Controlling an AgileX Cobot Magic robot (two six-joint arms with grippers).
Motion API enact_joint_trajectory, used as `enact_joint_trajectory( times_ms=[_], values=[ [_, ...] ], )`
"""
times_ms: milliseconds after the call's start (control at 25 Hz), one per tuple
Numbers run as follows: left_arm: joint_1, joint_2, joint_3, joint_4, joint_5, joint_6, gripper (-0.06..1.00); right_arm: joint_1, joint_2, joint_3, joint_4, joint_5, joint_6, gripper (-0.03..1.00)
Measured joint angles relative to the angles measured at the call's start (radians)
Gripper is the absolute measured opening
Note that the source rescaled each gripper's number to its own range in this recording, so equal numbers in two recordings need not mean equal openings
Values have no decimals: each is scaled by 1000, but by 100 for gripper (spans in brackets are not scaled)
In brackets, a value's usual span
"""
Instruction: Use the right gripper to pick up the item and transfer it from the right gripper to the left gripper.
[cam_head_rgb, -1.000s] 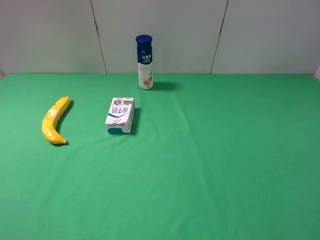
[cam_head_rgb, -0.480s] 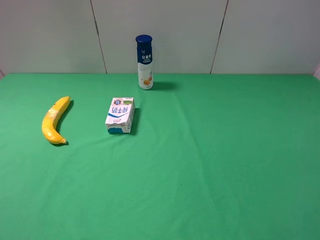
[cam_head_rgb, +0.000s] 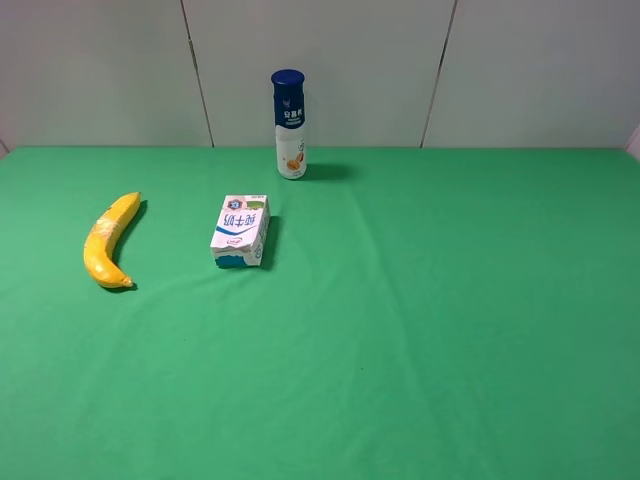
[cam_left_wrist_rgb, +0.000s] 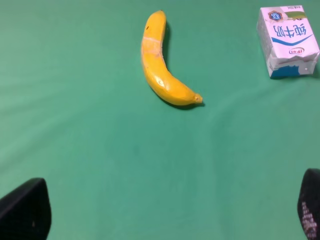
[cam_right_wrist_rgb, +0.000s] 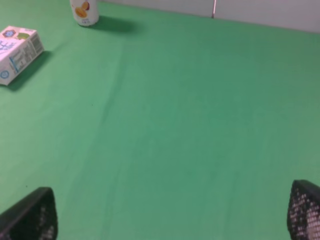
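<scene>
A curved yellow banana (cam_head_rgb: 108, 240) lies on the green cloth at the left; it also shows in the left wrist view (cam_left_wrist_rgb: 160, 65). Neither arm shows in the exterior high view. In the left wrist view my left gripper (cam_left_wrist_rgb: 167, 212) is open, only its two black fingertips (cam_left_wrist_rgb: 25, 210) showing, well short of the banana. In the right wrist view my right gripper (cam_right_wrist_rgb: 172, 212) is open over bare cloth, its fingertips (cam_right_wrist_rgb: 30, 215) at the frame corners, far from the banana, which is out of that view.
A white-and-blue milk carton (cam_head_rgb: 241, 231) lies right of the banana, also in the left wrist view (cam_left_wrist_rgb: 287, 40) and right wrist view (cam_right_wrist_rgb: 17, 52). A tall blue-capped bottle (cam_head_rgb: 289, 125) stands at the back by the grey wall. The green table (cam_head_rgb: 450, 320) stretches right.
</scene>
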Motion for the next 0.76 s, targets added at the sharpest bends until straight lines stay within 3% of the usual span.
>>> enact_joint_trajectory(
  times_ms=[280,760],
  values=[
    [0,0,0,1,0,0,98,-71,0,0,1,0,0,100],
    [0,0,0,1,0,0,97,-417,0,0,1,0,0,100]
  ],
)
